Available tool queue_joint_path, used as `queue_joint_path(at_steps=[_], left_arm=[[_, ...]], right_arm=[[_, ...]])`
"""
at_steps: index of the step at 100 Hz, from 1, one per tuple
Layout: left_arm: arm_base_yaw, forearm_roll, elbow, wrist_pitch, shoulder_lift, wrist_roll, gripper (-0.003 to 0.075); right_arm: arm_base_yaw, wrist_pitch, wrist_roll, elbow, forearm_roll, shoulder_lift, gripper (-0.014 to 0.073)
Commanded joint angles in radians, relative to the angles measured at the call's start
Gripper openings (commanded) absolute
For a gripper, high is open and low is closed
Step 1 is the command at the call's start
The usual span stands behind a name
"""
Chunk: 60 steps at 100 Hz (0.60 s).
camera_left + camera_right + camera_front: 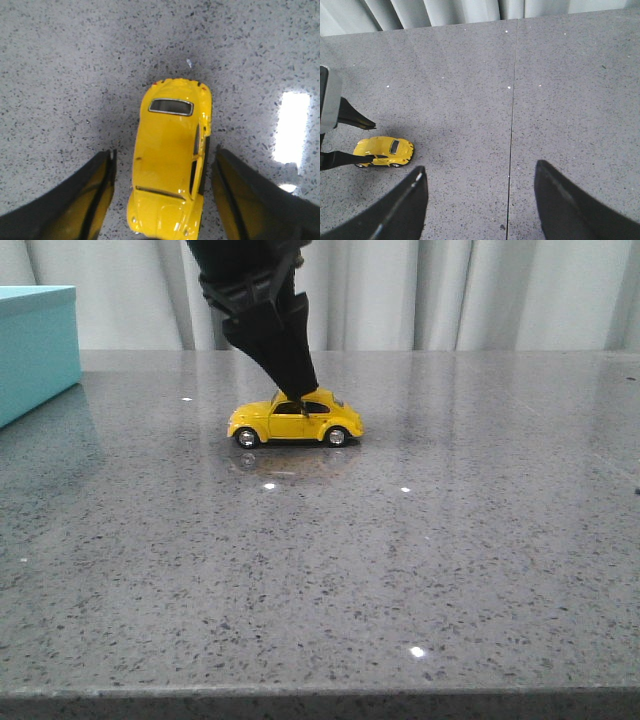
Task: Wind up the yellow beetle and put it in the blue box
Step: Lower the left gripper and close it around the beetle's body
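- We see the yellow beetle point(296, 420) standing on all its wheels on the gray speckled desk point(320, 580), near the middle and toward the far side.
- In the front view its side faces us, and a faint reflection of it shows on the shiny desk just below it.
- Our left end effector point(297, 395) comes down from above and reaches the roof of the little car.
- In the left wrist view the two black fingers point(97, 185) stand apart, one on each side of the yellow beetle point(170, 160), with a bit of desk showing between each finger and the car, so they are not squeezing it.
- Our right end effector point(480, 200) hangs above bare desk, well apart from the car, and its fingers are wide apart and hold nothing.
- The blue box point(35, 350) sits at the far left edge of the desk, well apart from the car.
- White curtains point(450, 290) hang behind the desk.
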Motion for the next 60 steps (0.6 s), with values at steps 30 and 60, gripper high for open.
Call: queue_joint_path(at_steps=[30, 60], left_arm=[[-0.007, -0.028, -0.037, -0.018, 0.01, -0.002, 0.0412], [-0.005, -0.026, -0.037, -0.018, 0.013, -0.003, 0.037]], right_arm=[[-0.002, -0.063, -0.01, -0.021, 0.0, -0.007, 0.0467], [-0.002, -0.063, -0.01, -0.021, 0.0, -0.007, 0.0467]])
